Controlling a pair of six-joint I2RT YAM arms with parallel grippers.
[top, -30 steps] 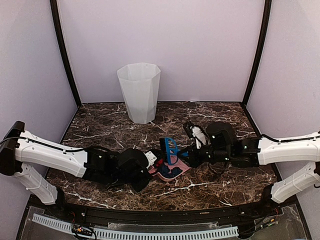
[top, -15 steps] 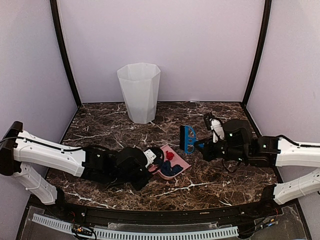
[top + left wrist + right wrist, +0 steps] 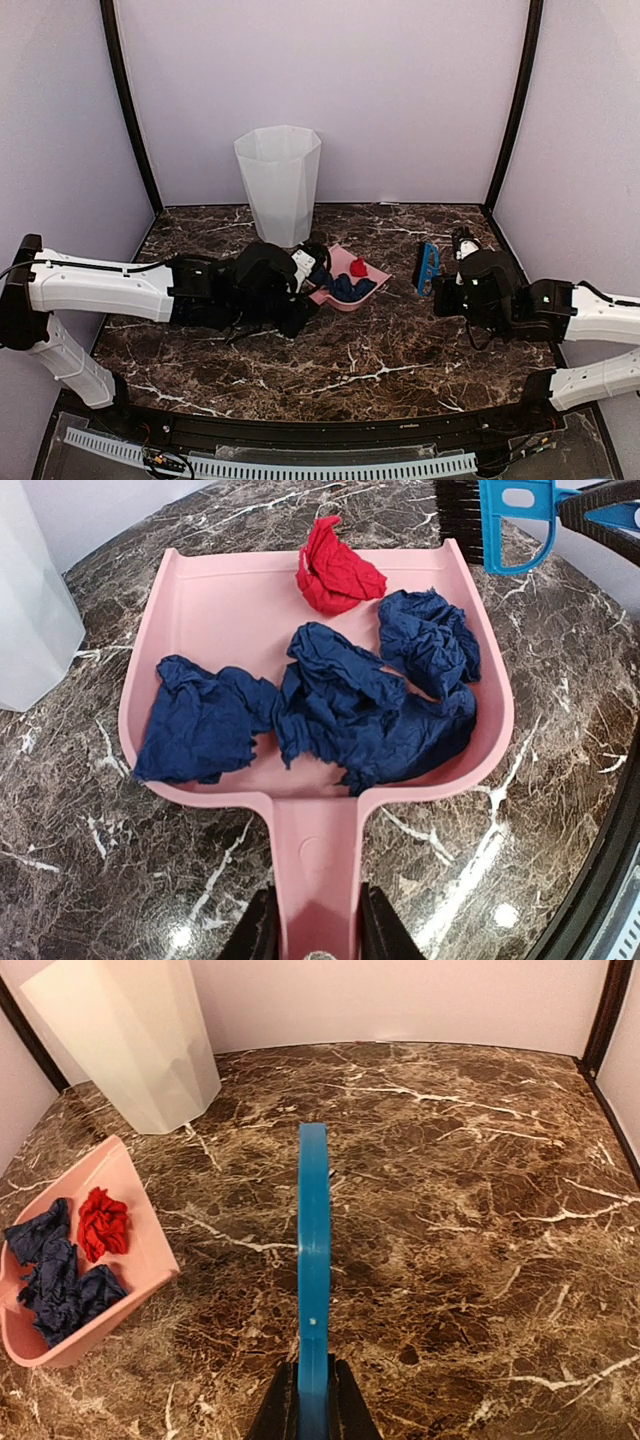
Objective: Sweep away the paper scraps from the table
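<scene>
Left gripper clamps dustpan near bin; right gripper pinches brush, well apart.

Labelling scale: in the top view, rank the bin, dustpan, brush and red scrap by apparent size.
1. bin
2. dustpan
3. brush, seen edge-on
4. red scrap
No close calls.

White bin on marble table

Light soft, even, from above; back wall bright, shadows weak and diffuse. Faint sheen on dark table. Left wrist view bows at edges; white bin washed out. Focus sharp throughout.
</scene>
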